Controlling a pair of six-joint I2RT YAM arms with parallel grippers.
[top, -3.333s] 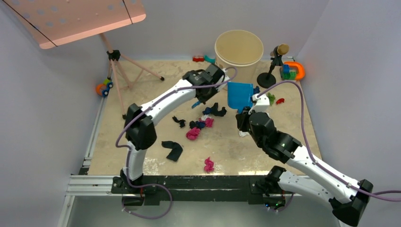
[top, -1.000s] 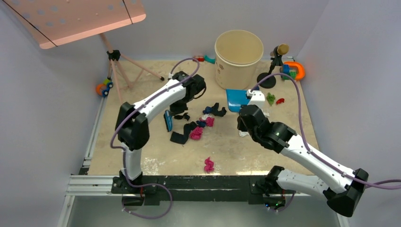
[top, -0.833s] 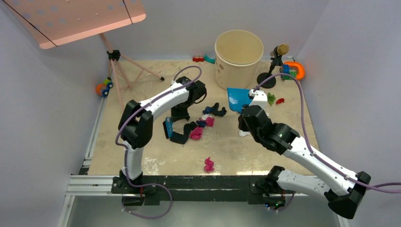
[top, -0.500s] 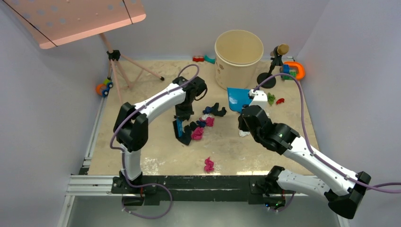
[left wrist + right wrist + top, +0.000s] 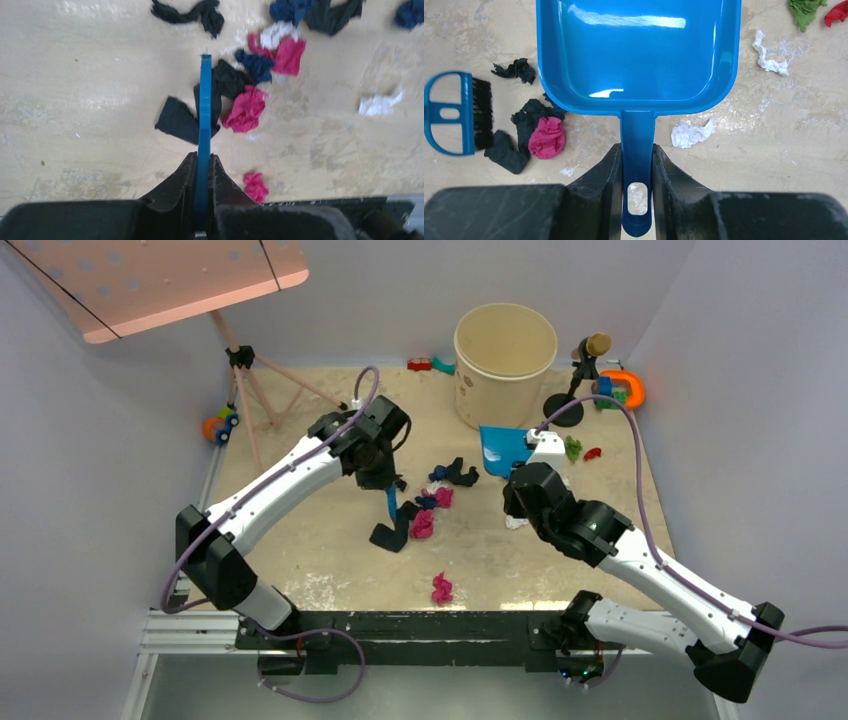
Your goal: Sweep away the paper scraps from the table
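Since a second ago my left gripper (image 5: 202,162), clamped shut on the brush (image 5: 204,100), sits further left, bunching paper scraps (image 5: 245,107) at the middle of the table (image 5: 480,560), while my right gripper (image 5: 636,157) pinches the handle of the empty dustpan (image 5: 639,55); I judge collection unstarted.

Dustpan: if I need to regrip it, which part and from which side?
Take the narrow handle, coming from its free end behind the dustpan, jaws across its width, as the right end effector holds it now. Its body is too wide to span.
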